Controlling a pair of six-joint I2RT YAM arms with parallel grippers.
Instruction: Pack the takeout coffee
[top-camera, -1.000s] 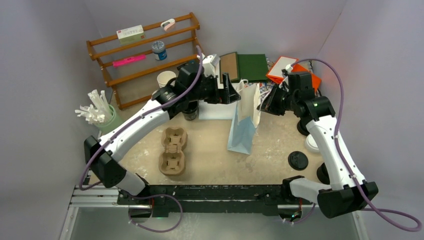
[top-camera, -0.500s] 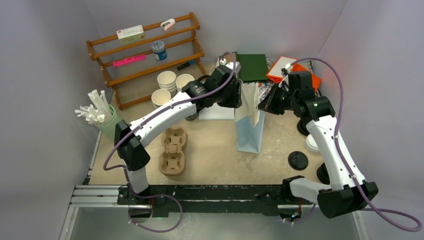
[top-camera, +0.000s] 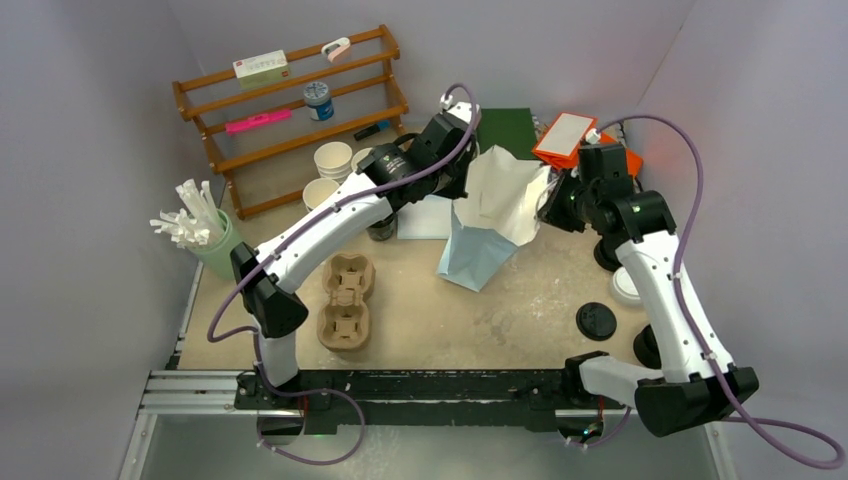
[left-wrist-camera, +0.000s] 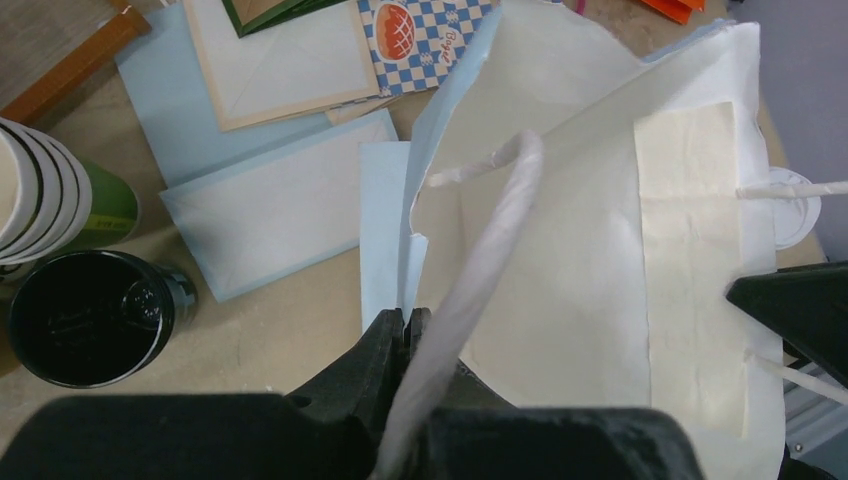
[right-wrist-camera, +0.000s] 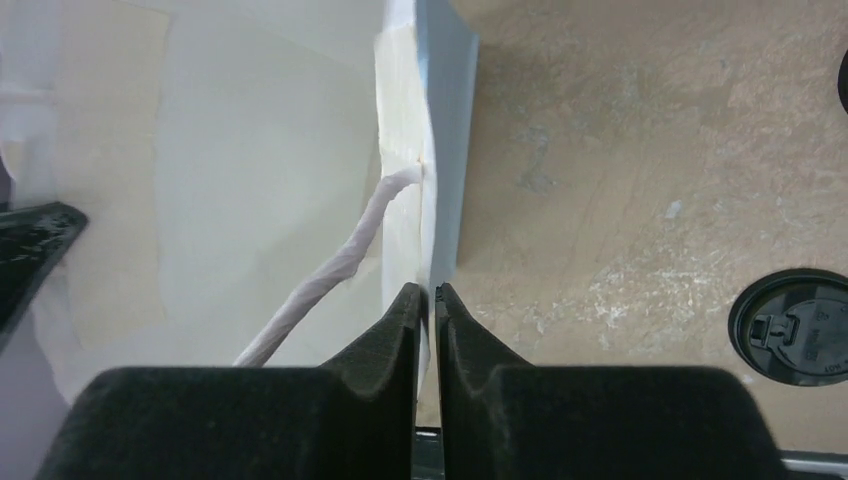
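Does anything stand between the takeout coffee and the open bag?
Nothing visible on the table. But the left arm reaches over the takeout coffee, partly hiding it, and the left gripper and right gripper both pinch the bag rim.

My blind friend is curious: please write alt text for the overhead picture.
Two robot arms hold a pale blue paper bag open, the left gripper and right gripper each pinching one side of its rim. A cardboard cup carrier and a black lid lie nearby.
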